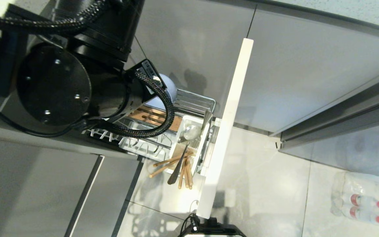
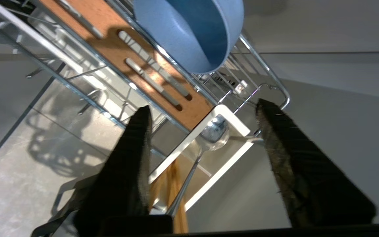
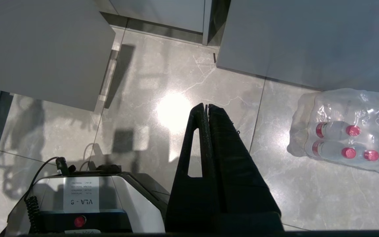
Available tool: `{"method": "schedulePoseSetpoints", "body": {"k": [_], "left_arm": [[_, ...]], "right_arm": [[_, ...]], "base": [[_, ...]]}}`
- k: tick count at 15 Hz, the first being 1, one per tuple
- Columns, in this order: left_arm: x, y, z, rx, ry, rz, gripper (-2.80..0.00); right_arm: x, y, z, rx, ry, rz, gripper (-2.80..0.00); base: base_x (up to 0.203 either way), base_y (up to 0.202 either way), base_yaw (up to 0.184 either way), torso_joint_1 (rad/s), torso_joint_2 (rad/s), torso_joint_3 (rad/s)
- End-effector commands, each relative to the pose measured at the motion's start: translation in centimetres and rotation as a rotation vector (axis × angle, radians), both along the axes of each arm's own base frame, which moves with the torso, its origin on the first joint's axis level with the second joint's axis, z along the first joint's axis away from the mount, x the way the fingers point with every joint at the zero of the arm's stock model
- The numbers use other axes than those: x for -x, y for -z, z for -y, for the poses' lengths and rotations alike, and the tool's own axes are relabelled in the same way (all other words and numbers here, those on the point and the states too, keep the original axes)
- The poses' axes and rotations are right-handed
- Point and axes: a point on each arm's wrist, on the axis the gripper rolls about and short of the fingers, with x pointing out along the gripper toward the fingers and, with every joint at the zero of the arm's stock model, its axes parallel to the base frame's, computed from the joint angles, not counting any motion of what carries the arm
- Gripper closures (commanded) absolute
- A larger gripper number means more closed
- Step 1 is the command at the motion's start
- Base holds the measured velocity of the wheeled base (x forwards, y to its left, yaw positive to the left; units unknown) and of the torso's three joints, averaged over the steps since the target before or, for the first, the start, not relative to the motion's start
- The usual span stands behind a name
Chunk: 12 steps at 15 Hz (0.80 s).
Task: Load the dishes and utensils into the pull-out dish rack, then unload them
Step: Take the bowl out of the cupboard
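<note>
My left gripper (image 2: 202,112) hangs with jaws spread, empty, over the chrome wire rack (image 2: 262,70). At centre frame, wooden chopsticks (image 1: 183,169) and a shiny spoon (image 2: 214,133) fill the white caddy (image 2: 239,123). My right gripper (image 3: 206,107) has jaws pressed together above the floor.

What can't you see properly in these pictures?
- Rack: in the head view the left arm covers most of it.
- Bowl: its top is cut off by the left wrist view's edge.
- Plate: not seen in any view.
- Chopsticks: the left gripper, open, hides their lower ends.
</note>
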Motion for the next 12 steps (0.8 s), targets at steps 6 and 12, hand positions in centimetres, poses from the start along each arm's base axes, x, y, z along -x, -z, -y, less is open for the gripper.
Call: {"method": "schedulePoseSetpoints", "body": {"k": [6,12], "left_arm": [[-3.7,1.0,0.3,-0.017,-0.088,0.000,-2.80],[-7.3,1.4,1.2,0.002,-0.036,0.041,-2.80]], "right_arm": [[0.0,0.0,0.0,0.000,0.001,-0.001,0.00],[0.0,0.0,0.0,0.000,0.001,-0.001,0.00]], "base": [[0.000,0.000,0.000,0.000,0.00,0.000],[0.000,0.000,0.000,0.000,0.00,0.000]]}}
